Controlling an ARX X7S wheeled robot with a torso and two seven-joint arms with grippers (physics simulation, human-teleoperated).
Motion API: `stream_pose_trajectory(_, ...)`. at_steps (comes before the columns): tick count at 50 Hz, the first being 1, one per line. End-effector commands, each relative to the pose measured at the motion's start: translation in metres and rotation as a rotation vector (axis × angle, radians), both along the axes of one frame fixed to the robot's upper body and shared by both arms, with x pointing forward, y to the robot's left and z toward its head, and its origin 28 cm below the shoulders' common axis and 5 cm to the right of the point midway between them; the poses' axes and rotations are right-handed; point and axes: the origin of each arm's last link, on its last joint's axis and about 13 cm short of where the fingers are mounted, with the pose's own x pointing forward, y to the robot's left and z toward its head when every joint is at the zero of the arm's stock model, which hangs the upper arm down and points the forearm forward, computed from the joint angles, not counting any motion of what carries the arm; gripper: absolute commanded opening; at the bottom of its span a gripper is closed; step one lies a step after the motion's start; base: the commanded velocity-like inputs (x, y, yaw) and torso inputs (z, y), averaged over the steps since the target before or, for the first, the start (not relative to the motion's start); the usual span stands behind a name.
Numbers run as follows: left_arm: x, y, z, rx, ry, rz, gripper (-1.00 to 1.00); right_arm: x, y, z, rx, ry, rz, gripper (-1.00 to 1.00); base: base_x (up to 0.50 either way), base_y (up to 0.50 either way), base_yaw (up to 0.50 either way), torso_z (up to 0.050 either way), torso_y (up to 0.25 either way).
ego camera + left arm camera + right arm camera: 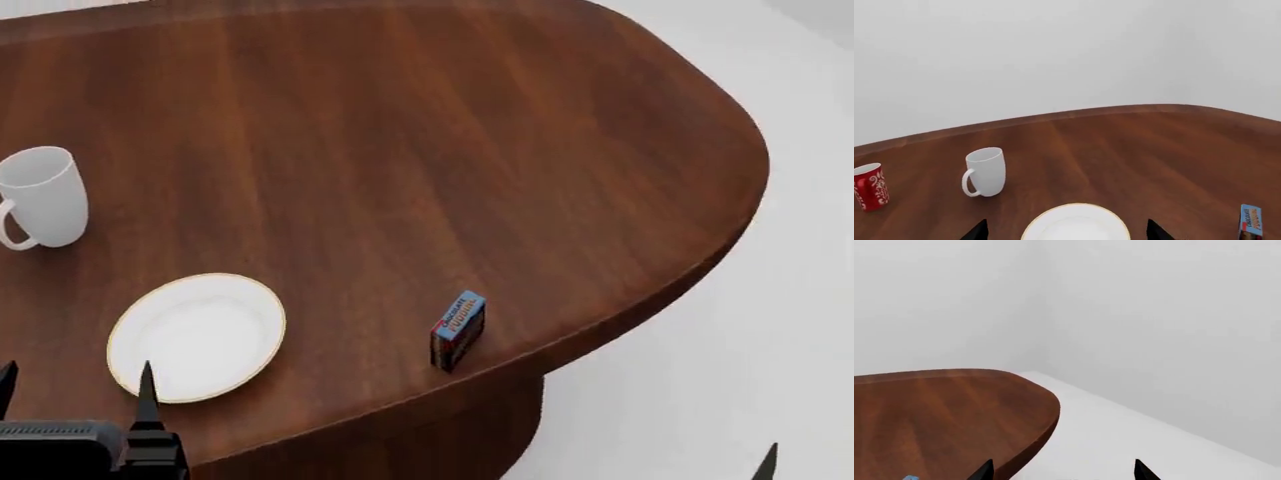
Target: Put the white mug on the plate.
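Left tool, tips apart and empty, should clear the plate and straddle the mug body squarely.

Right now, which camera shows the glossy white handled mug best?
The left wrist view: the glossy white mug stands whole, upright, handle visible. The head view crops its handle at the edge. The right wrist view misses it.

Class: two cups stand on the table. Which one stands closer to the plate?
The white mug, plain with a loop handle, is closer to the plate. The red patterned cup stands farther off.
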Motion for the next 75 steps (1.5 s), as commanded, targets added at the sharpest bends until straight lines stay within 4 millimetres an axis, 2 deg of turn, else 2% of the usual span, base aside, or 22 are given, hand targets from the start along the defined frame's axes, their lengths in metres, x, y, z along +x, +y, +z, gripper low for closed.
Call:
stream_pose_trajectory(1,-0.001,0.000,0.000,-0.003,-0.001,-0.002,1.00,0.000,0.000,-0.001,0.005,-0.002,0.003,1.00,-0.07,0.03,-0.50,0.000,0.000)
stream_pose_trajectory(15,-0.002,0.000,-0.002,0.000,0.000,-0.001,1.00,0.000,0.001,-0.001,-0.002,-0.013,0.012,1.00,-0.08,0.03,-0.50,0.000,0.000)
stream_pose_trajectory(34,-0.003,0.000,0.001,0.000,-0.001,0.002,1.00,0.000,0.000,-0.004,0.006,-0.020,0.028,1.00,0.01,0.01,0.00,0.000,0.000)
stream_pose_trajectory(57,-0.002,0.000,0.000,-0.003,-0.004,-0.003,1.00,0.000,-0.001,0.002,0.004,-0.047,0.027,1.00,0.21,0.45,0.00,0.000,0.000)
stream_pose_trajectory(75,-0.005,0.000,0.003,0.004,-0.008,-0.002,1.00,-0.004,-0.002,0.007,0.003,-0.068,0.028,1.00,0.41,0.36,0.00,0.000,0.000)
